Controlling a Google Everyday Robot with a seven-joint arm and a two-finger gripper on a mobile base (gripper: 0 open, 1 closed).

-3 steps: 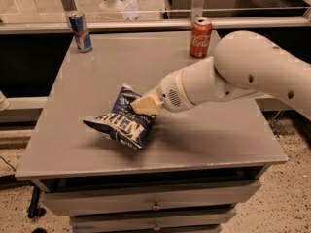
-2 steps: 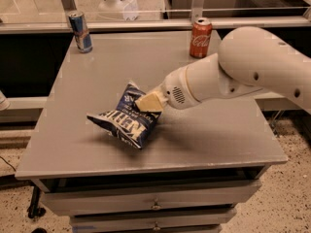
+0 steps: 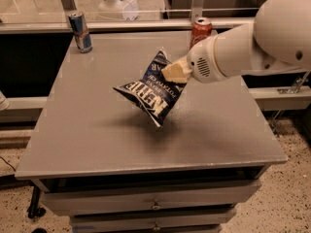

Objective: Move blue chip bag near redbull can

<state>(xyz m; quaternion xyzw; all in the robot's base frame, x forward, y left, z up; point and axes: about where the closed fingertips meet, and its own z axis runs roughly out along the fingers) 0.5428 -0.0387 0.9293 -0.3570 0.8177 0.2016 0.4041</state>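
Matt cream jaws clamp glossy crinkly blue chip bag (image 3: 147, 94) above matt table (image 3: 92, 140).

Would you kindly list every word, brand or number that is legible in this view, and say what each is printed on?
"KETTLE": large white letters, upside down, on the blue chip bag, which the gripper holds over the middle of the table.
Smaller white line beside it on the bag: too blurred to read.
Markings on the redbull can, back left: unreadable.
Lettering on the red can, back right: unreadable.
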